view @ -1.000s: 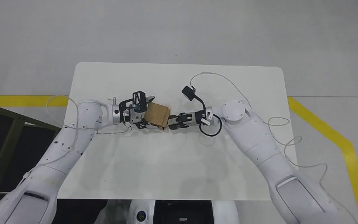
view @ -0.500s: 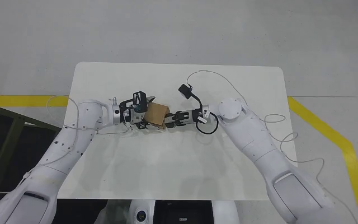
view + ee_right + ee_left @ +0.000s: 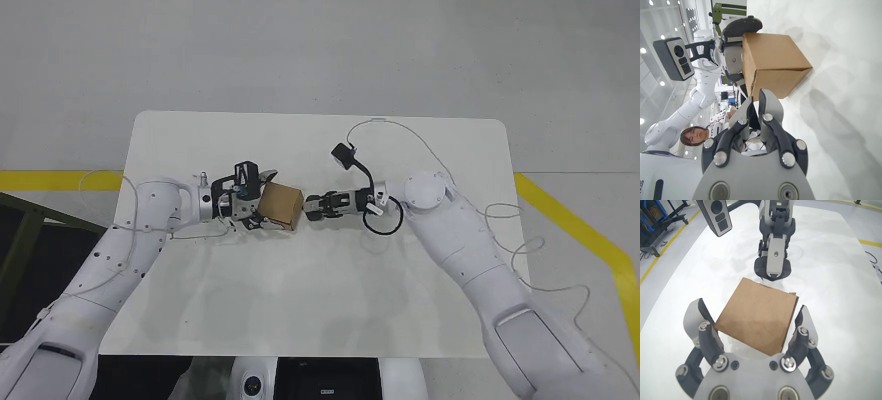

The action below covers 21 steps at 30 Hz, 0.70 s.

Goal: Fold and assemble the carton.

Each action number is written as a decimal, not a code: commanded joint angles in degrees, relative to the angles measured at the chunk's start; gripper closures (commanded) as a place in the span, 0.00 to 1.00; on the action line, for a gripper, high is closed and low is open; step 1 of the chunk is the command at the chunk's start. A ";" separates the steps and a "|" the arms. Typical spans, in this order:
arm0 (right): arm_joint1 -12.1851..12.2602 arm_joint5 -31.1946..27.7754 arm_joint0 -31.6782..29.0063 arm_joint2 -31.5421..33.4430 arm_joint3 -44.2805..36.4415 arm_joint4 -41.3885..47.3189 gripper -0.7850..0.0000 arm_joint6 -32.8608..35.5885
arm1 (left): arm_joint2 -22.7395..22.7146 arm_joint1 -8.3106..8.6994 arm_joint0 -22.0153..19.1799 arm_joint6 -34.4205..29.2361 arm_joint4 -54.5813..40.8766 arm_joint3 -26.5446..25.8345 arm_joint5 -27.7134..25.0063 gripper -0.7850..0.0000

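A small brown carton (image 3: 283,205) stands as a closed-looking cube near the middle of the white table (image 3: 300,310). My left gripper (image 3: 258,202) is open around its left end: in the left wrist view the carton (image 3: 757,317) sits between the two fingers, which do not grip it. My right gripper (image 3: 311,207) lies at the carton's right side with its fingers together and nothing between them. Its tips (image 3: 772,276) hover just off the right edge. The right wrist view shows the carton (image 3: 772,53) close ahead of that gripper (image 3: 755,95), with a left-gripper pad (image 3: 745,23) beside it.
A thin white cable (image 3: 400,137) loops over the table's back right part, and a black one (image 3: 378,222) curls by the right wrist. Bare tabletop lies in front of and behind the carton.
The right gripper pushed in against the carton's right side, then drew back a little to the right. The carton shifted slightly and looks squarer. The left gripper stayed put.
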 commanded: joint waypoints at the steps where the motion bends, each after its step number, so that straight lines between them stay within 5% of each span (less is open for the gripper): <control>1: 0.57 -1.57 -0.69 1.43 -1.26 0.13 0.72 -0.26 | -0.35 0.53 0.13 1.45 -0.46 -1.08 0.00 0.00; 3: 1.29 -4.42 -1.96 3.06 -2.97 0.23 0.51 -0.20 | -0.98 1.27 0.41 2.87 -0.63 -2.50 0.00 0.00; 5: 1.98 -6.35 -3.26 4.69 -4.74 0.26 0.00 -0.52 | -2.02 2.04 0.63 4.04 -1.07 -3.63 0.00 0.00; 13: 5.12 -13.50 -6.66 12.47 -7.55 -1.81 0.00 -1.02 | -7.80 4.38 1.39 4.35 -1.00 -6.49 0.26 0.00; 21: 8.77 -18.92 -9.75 22.47 -11.84 -14.51 0.00 -10.70 | -10.69 4.78 0.12 1.27 -0.74 -2.78 2.69 0.00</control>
